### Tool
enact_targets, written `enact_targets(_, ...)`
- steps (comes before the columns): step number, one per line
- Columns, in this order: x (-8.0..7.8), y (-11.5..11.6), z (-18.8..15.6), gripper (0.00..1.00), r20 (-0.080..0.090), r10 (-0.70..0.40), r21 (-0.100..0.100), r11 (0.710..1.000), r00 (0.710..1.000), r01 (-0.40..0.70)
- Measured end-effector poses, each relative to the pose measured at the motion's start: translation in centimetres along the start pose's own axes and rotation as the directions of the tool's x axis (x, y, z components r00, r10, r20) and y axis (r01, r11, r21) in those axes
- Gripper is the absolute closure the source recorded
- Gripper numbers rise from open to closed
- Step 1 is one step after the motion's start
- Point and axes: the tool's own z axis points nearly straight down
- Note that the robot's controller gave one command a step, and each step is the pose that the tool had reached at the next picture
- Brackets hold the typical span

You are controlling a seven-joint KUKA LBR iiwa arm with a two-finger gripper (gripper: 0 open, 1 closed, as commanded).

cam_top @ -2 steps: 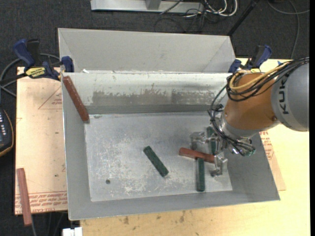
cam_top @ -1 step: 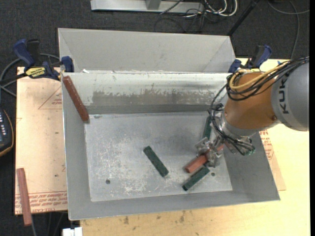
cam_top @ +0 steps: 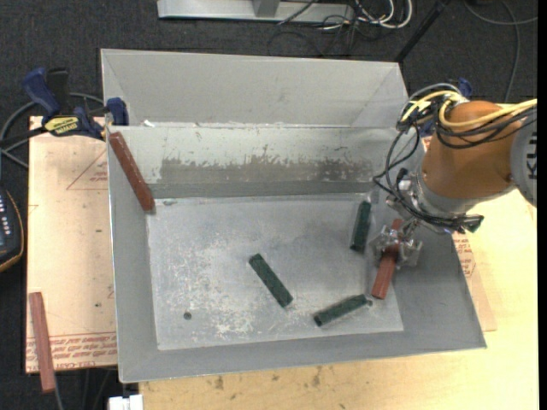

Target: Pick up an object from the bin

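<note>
On the floor of the grey bin lie 3 dark green bars: a centre bar, a front-right bar, a right-wall bar. A reddish-brown bar leans against its left wall.

bright even light; soft shadows; bin wall brightest

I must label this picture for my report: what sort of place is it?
Probably a robotics lab: a robot arm's gripper hangs over a grey metal bin holding small green blocks, with loose cables on the dark floor behind.
</note>
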Motion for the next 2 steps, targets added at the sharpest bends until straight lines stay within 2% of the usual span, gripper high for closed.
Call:
enact_targets(1,-1.1,-2.5,-10.5,1.0,0.0,-0.379,0.002,0.926,0.926,0.379)
enact_targets(2,-3.5,-2.2,-21.4,1.0,0.0,-0.67,0.004,0.743,0.743,0.67)
